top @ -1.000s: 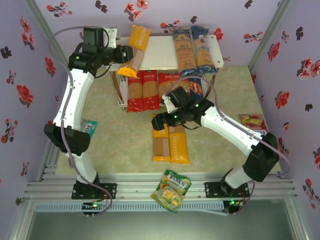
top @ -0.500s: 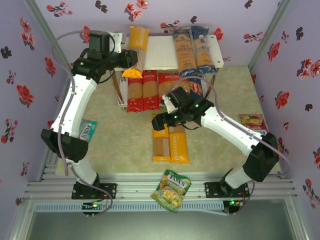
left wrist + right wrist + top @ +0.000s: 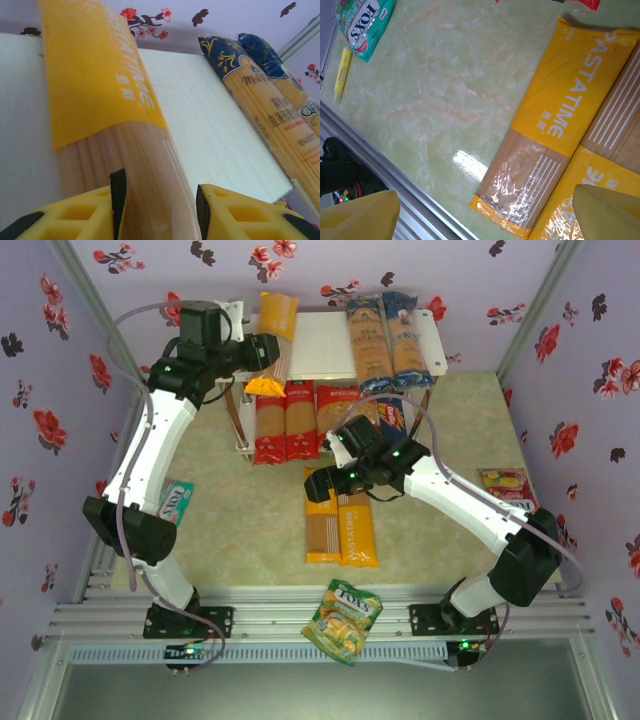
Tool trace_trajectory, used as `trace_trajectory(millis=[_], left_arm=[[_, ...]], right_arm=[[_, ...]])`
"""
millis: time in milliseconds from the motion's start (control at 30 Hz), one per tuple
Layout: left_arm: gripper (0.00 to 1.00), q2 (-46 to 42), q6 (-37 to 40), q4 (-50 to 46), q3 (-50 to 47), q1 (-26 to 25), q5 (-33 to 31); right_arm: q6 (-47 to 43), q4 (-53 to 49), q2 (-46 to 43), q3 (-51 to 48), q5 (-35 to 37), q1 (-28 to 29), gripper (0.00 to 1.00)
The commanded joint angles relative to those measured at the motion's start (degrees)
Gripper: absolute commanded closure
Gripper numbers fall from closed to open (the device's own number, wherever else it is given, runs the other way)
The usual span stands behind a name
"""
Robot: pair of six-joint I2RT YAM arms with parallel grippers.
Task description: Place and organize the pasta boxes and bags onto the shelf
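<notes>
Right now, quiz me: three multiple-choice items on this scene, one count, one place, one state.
1. On the table lie yellow bags: A one, B two, C four.
2. The blue bags lie on: A the top board, B the lower board, C the table.
3. The left end effector is: A open and empty, B shut on a yellow bag, C shut on a red bag.
Key: 1 B, a pair lies side by side; 2 A, both rest at its right end; 3 B, it pinches the bag.
</notes>
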Motion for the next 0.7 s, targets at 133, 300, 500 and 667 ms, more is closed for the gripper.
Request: trace_trajectory(millis=[133,300,500,667], left_arm=[[0.58,0.7,-3.2,5.5,-1.7,-1.9,1.7],[0.58,0.4,-4.7,8.5,-3.8,-2.7,1.8],[0.56,-4.2,-2.1,10.2,-5.8,-2.8,-1.1],[0.52,-7.9,0.5,8.2,-6.1,-1.0,-2.9]], right_arm=[[0.9,0.4,-2.1,-1.5,1.3,0.4,0.1],[1.0,0.7,-2.4,-2.1,1.3,0.4,0.1],[1.0,0.7,-3.2,-2.6,1.7,0.4,0.1],[1.3,1.3,-3.0,-2.4,1.3,0.5,0.1]])
